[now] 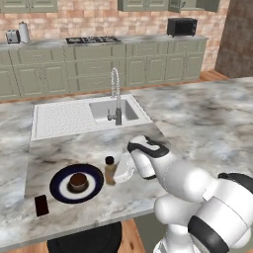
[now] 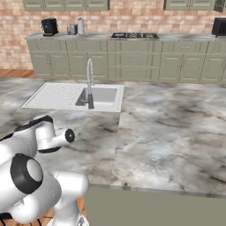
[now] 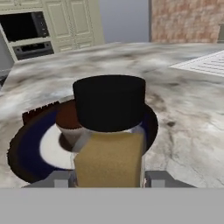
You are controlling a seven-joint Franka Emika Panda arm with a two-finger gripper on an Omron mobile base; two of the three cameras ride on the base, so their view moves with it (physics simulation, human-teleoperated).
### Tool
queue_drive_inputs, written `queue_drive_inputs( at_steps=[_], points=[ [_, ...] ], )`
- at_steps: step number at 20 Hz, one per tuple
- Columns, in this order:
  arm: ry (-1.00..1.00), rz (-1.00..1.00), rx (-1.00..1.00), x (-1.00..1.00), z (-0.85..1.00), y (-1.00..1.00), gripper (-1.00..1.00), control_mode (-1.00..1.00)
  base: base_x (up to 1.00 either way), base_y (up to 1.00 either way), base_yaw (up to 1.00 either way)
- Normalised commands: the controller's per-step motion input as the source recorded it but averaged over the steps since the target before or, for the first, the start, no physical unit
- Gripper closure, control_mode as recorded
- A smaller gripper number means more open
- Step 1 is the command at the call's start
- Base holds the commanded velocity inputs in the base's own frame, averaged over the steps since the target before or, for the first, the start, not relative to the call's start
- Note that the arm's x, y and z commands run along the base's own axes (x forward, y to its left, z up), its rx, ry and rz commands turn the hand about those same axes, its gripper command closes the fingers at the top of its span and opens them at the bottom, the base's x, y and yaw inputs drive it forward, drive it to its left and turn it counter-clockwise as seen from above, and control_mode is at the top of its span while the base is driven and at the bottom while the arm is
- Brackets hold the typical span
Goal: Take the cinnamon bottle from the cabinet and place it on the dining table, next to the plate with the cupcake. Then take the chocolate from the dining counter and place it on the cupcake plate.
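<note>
On the marble counter [image 1: 197,113], the white arm [image 1: 197,197] reaches left toward the plate [image 1: 58,185], blue-rimmed and holding the cupcake [image 1: 78,181], with the sink [image 1: 106,109] farther back. The bottle [image 1: 109,169] stands upright on the counter just right of the plate, black cap up, while the chocolate [image 1: 41,205] lies near the counter's edge to the plate's left. The gripper [image 1: 117,173] sits around the bottle, which the hand camera sees close between the fingers [image 3: 61,179]; they look slightly parted, but whether they press the glass or have let go cannot be told. Judging by this, the placing step is ending: the fingers should spread fully and the hand draw straight back without tipping the bottle onto the plate.
</note>
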Motion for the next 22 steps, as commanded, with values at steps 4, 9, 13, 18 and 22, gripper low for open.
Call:
queue_drive_inputs(
  at_steps=[4,9,13,18,22],
  points=[
    [0.00,0.00,0.00,-0.31,0.44,-0.08,-1.00,-1.00,0.00,0.00,0.00],
    [0.00,0.00,0.00,-0.22,0.79,-0.07,-1.00,-1.00,0.00,0.00,0.00],
    [0.01,0.00,-0.01,-0.29,1.00,-0.01,-1.00,-1.00,0.00,0.00,0.00],
    [0.05,-0.02,-0.06,-0.37,1.00,0.05,-1.00,-1.00,0.00,0.00,0.00],
    [0.14,-0.05,-0.15,-0.40,1.00,0.60,-1.00,-1.00,0.00,0.00,0.00]
  ],
)
